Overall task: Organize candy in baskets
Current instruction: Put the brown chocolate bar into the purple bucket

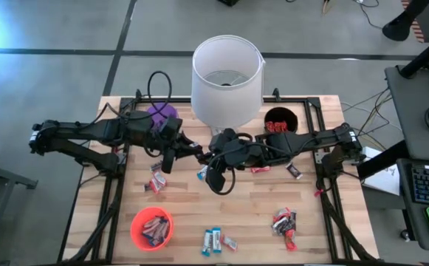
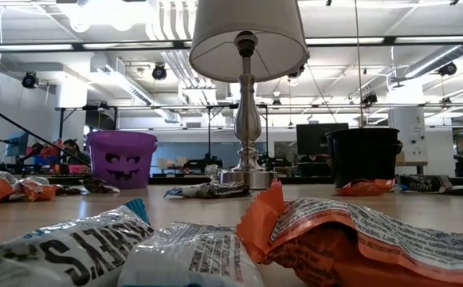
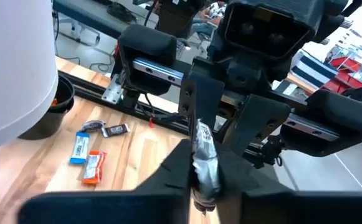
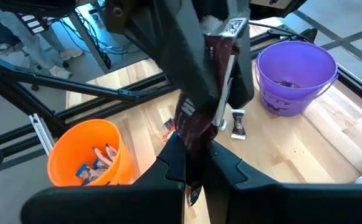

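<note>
Over the middle of the table, in front of the lamp, my left gripper (image 1: 198,153) and my right gripper (image 1: 214,157) meet tip to tip. Both are shut on one dark brown wrapped candy bar (image 4: 196,115), which shows silvery in the left wrist view (image 3: 204,152). The purple basket (image 1: 161,112) stands at the far left. At the far right is the black basket (image 1: 279,122), with red candy in it. The orange basket (image 1: 152,227) at the near left holds several bars. My left gripper pinches one end of the bar (image 3: 205,177) between its two fingers, coming about level from the table's left. The bar is lifted clear of the table. My right gripper pinches the bar's other end (image 4: 192,149) between its two fingers, coming from the table's right and slanting a little down. The bar spans the short gap between the two grippers.
A big white lampshade (image 1: 227,77) on a metal base stands at the far middle, just behind the grippers. Loose candy lies left of centre (image 1: 155,179), at the near middle (image 1: 213,240), near right (image 1: 284,222) and right of centre (image 1: 294,171). Wrappers fill the low view's foreground (image 2: 215,247).
</note>
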